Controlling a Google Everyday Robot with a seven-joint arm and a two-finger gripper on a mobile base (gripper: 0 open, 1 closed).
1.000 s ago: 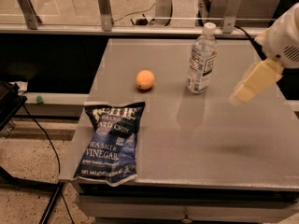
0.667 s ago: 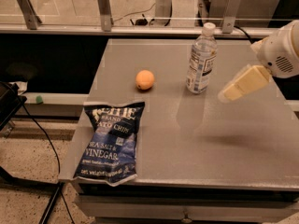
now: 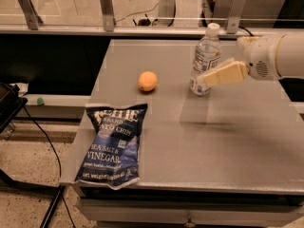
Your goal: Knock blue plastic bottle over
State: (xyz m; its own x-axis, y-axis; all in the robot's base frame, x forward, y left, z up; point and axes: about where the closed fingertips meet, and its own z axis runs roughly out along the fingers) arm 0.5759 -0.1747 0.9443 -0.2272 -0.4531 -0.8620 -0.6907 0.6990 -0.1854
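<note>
We see the bottle (image 3: 205, 56) standing upright on the grey table (image 3: 237, 141), right of centre in the upper half of the frame, with its white cap on top. The cream gripper (image 3: 211, 77) reaches in from the right edge, its tip overlapping the bottle's lower part. Whether it is open or closed we cannot tell. An orange (image 3: 148, 81) sits left of the bottle, apart from it. A dark blue chip bag (image 3: 115, 146) lies flat at lower left.

Cream, tapering, wedge-shaped gripper (image 3: 209, 78), right of centre in the upper frame; behind it, a white rounded arm housing (image 3: 273, 53) bearing a small circular perforated grille (image 3: 260, 69).
</note>
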